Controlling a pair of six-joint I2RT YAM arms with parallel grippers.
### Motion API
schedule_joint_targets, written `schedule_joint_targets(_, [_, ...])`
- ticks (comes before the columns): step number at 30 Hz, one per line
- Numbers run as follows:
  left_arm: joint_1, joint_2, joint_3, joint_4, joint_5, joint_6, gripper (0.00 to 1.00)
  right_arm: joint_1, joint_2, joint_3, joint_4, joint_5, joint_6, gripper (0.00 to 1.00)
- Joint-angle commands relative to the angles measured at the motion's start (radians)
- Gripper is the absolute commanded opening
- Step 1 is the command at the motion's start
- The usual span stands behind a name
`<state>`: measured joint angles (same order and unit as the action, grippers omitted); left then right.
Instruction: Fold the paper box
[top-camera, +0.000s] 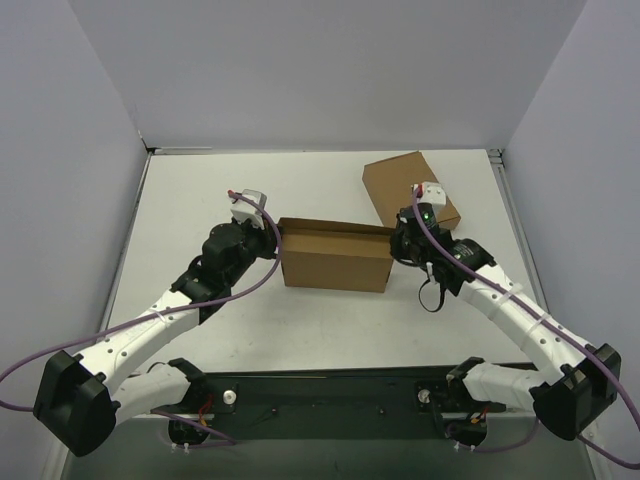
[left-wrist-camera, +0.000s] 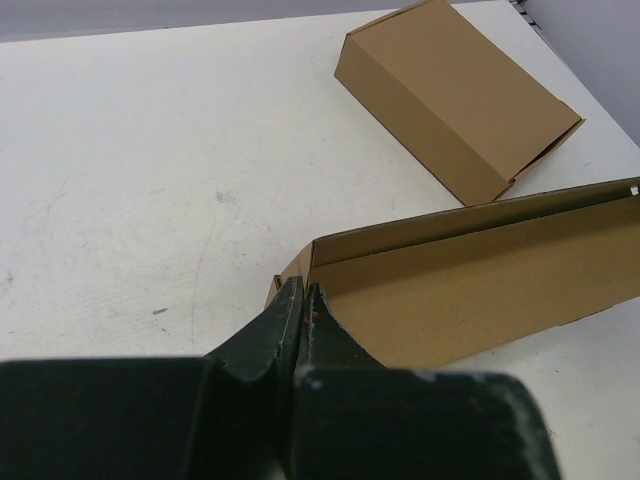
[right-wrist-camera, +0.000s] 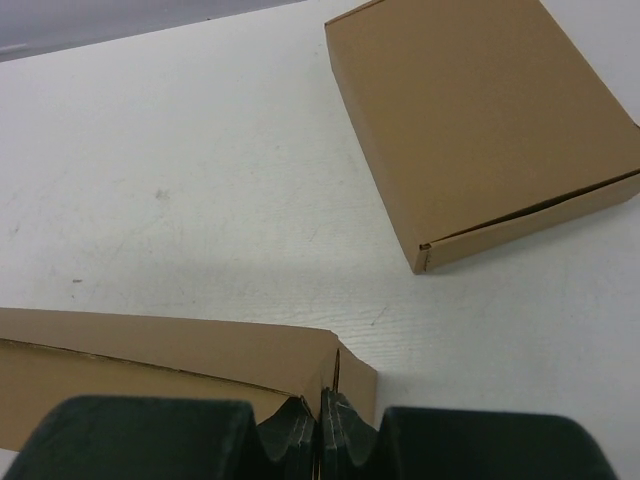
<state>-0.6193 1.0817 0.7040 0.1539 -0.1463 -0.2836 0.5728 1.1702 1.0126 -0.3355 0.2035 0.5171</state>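
The paper box (top-camera: 335, 258) stands in the middle of the table as a brown, open-topped shell with its walls up. My left gripper (top-camera: 273, 238) is at its left end and my right gripper (top-camera: 398, 240) at its right end. In the left wrist view the fingers (left-wrist-camera: 290, 310) are shut at the corner of the box's (left-wrist-camera: 480, 290) end wall, which runs in between them. In the right wrist view a thin cardboard edge of the box (right-wrist-camera: 150, 345) stands pinched between the shut fingertips (right-wrist-camera: 375, 425).
A closed brown carton (top-camera: 400, 185) lies flat at the back right, just behind my right wrist; it also shows in the left wrist view (left-wrist-camera: 450, 95) and the right wrist view (right-wrist-camera: 480, 120). White walls enclose the white table (top-camera: 200, 200) on three sides.
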Motion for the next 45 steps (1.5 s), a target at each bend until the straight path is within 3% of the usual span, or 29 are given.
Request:
schedule_joint_targets(1, [-0.023, 0.049, -0.063, -0.280, 0.071, 0.006, 0.00, 0.074, 0.036, -0.143, -0.195, 0.049, 0.075, 0.00])
schedule_joint_targets(11, [-0.034, 0.027, -0.103, -0.238, 0.114, 0.014, 0.00, 0.205, -0.104, -0.359, -0.149, 0.278, 0.190, 0.00])
schedule_joint_targets(16, [-0.059, 0.027, -0.106, -0.234, 0.128, 0.020, 0.00, 0.206, -0.101, -0.339, -0.149, 0.298, 0.205, 0.00])
schedule_joint_targets(21, [-0.059, 0.021, -0.077, -0.241, 0.140, -0.086, 0.00, 0.210, -0.057, -0.299, -0.149, 0.300, 0.190, 0.00])
schedule_joint_targets(30, [-0.039, 0.007, 0.075, -0.346, 0.122, -0.121, 0.00, 0.229, -0.009, -0.290, -0.146, 0.323, 0.185, 0.00])
schedule_joint_targets(45, [0.006, 0.018, 0.098, -0.272, 0.217, -0.259, 0.00, 0.245, 0.008, -0.299, -0.143, 0.336, 0.181, 0.00])
